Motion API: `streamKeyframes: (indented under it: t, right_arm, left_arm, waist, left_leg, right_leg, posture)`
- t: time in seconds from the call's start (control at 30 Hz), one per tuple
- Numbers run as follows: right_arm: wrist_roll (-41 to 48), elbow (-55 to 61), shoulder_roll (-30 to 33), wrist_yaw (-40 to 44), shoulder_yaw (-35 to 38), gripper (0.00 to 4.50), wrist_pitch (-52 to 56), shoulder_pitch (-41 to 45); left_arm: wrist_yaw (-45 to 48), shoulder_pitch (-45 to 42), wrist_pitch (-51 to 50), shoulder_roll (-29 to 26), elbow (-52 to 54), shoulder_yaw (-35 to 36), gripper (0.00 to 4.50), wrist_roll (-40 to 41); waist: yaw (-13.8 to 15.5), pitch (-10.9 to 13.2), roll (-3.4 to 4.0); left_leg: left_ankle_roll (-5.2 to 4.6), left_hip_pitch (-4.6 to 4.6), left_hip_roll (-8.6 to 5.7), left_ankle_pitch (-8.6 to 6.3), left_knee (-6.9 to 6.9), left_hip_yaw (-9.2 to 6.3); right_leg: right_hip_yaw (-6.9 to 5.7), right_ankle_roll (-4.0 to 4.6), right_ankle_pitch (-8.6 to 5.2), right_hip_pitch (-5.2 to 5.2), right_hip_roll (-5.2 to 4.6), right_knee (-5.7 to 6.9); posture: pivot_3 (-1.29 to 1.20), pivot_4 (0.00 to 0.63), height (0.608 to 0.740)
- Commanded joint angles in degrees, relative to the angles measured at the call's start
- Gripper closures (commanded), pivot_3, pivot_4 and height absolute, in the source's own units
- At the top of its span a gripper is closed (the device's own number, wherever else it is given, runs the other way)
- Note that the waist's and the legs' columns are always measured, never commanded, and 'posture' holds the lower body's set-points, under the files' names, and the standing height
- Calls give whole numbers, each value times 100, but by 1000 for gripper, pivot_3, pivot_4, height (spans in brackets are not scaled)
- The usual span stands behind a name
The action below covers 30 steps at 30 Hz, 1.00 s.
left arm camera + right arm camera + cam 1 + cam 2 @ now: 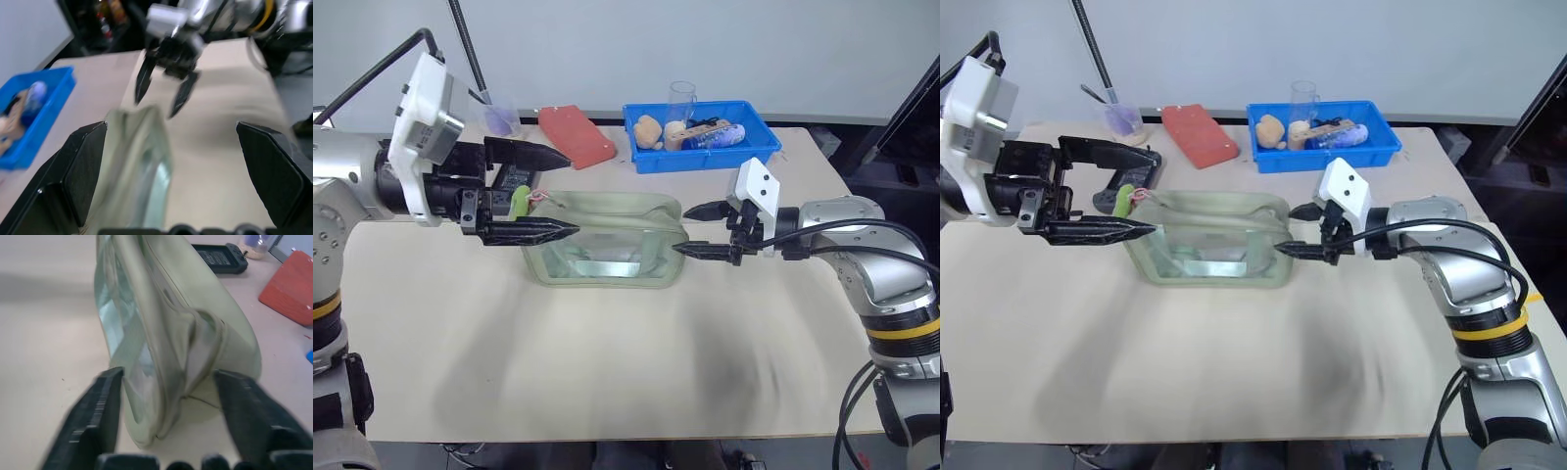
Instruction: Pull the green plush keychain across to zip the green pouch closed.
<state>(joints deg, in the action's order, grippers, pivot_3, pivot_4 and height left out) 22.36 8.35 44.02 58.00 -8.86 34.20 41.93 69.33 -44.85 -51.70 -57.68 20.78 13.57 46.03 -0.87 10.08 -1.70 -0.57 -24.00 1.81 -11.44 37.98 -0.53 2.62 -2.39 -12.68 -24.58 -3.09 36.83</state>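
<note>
Left gripper (566, 194) spread wide, empty, hanging over the green pouch (607, 240) end where the green plush keychain (520, 202) sits just beside its lower finger. Right gripper (697, 230) half spread, straddling the opposite pouch end, not yet clamped. Risk: weak anchoring there, so pouch dragging along with any pull on the keychain.

Green pouch (607, 240): matt pale fabric top and ends, glossy clear plastic side window with glare. Green plush keychain (519, 202): fuzzy pile. Table (607, 362): smooth, matt beige surface. Blue bin (700, 147), upper centre: smooth, moulded plastic, slight sheen. Red block (575, 135): matt, finely textured. Gripper fingers (533, 232): matt black plastic.
</note>
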Motion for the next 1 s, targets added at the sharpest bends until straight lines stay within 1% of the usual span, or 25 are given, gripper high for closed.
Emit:
streamKeyframes:
  t: [0.03,0.17,0.2,0.53,0.6,0.7,0.8,0.93,1.0]
  right_arm:
    - [-82,30,-33,100,76,2943,-209,54]
    - [-195,-86,-115,161,48,4284,-332,65]
    - [-222,-123,-139,171,42,4430,-364,62]
    - [-373,-221,-146,355,83,4430,-576,50]
    - [-426,-182,-139,417,74,4430,-728,13]
    - [-629,-174,-125,436,21,4430,-1064,-26]
    - [-854,-196,-149,448,-56,4430,-1409,-70]
    - [-827,-147,-207,475,-34,4430,-1397,-60]
    - [-818,-131,-216,475,-27,4430,-1378,-53]
  left_arm:
    - [-255,136,-138,-169,65,403,0,239]
    - [-423,317,-161,-228,75,537,0,424]
    - [-434,380,-140,-244,92,557,0,443]
    - [-579,644,4,-371,21,653,0,473]
    - [-643,647,39,-397,-134,676,0,392]
    - [-892,624,134,-419,-812,807,0,111]
    - [-1544,655,56,-324,-1794,880,0,-281]
    - [-2002,790,-125,-114,-2657,1161,0,-335]
    - [-2067,979,-242,-17,-2805,1318,0,-257]
  waist:
    - [-9,0,0]
    - [-13,0,0]
    - [-12,0,0]
    - [-10,0,0]
    - [-9,0,0]
    - [-8,0,0]
    - [-13,0,0]
    - [-14,0,0]
    - [-20,0,0]
  left_leg:
    - [0,2,2,0,0,0]
    - [0,7,5,0,0,0]
    - [0,7,5,0,0,0]
    - [1,17,4,0,0,1]
    - [1,17,4,0,0,0]
    - [1,18,4,0,0,0]
    - [0,23,4,0,-1,1]
    - [1,24,6,0,-1,1]
    - [1,23,5,0,-1,1]
  right_leg:
    - [0,3,0,0,2,4]
    - [1,4,-2,0,6,7]
    - [1,4,-2,0,5,8]
    - [2,5,-2,12,4,5]
    - [2,5,-2,12,4,5]
    - [2,5,-3,11,5,6]
    - [2,5,-4,12,5,7]
    - [1,6,-4,13,6,9]
    - [1,10,-1,13,3,8]
  posture:
    - [0,150,740]
    - [0,150,740]
    - [0,150,740]
    - [0,150,740]
    - [0,150,740]
    - [0,150,740]
    - [0,150,740]
    - [0,150,740]
    - [0,150,740]
